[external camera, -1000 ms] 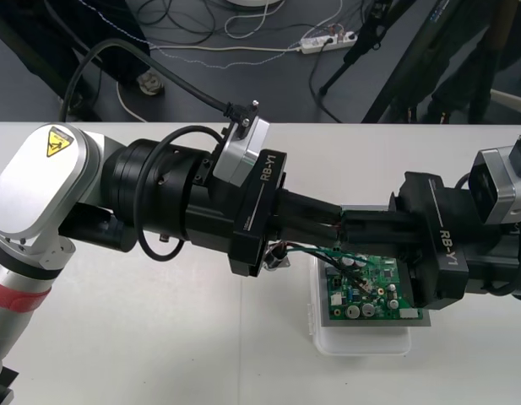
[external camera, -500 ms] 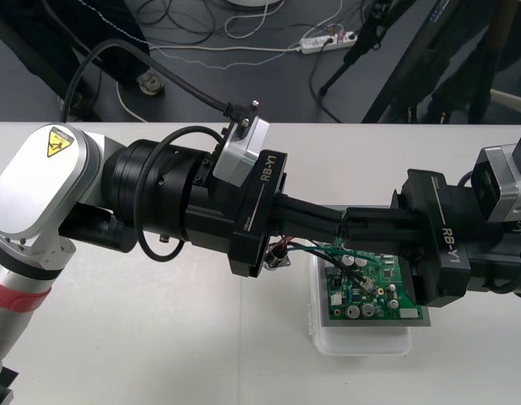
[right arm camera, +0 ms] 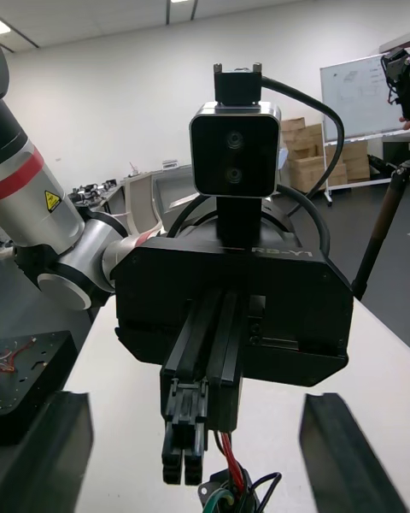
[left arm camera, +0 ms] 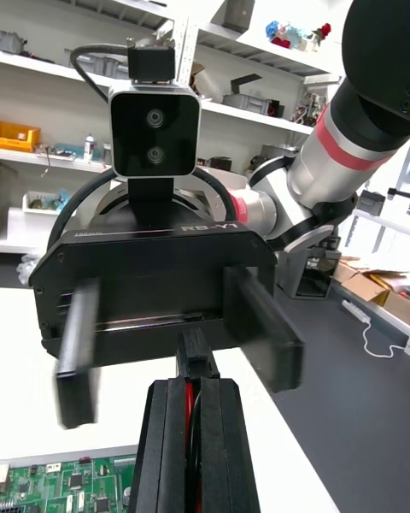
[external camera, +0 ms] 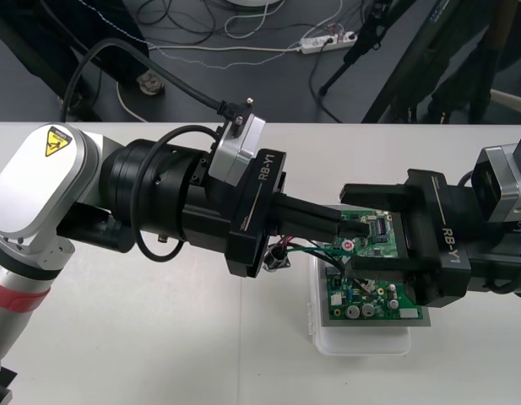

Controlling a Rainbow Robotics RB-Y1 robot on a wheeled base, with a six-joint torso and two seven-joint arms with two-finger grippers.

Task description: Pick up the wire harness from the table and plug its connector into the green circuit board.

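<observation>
Wire harness, with red, green and black strands, is pinched between the closed fingers of the left gripper. It hangs just above the green circuit board at its 10 o'clock corner. The right gripper reaches in from 3 o'clock, its fingers spread wide on either side of the left's tips.

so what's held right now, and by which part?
Left gripper clamps the wire harness by its wires, above the circuit board; right gripper is open, holding nothing.
</observation>
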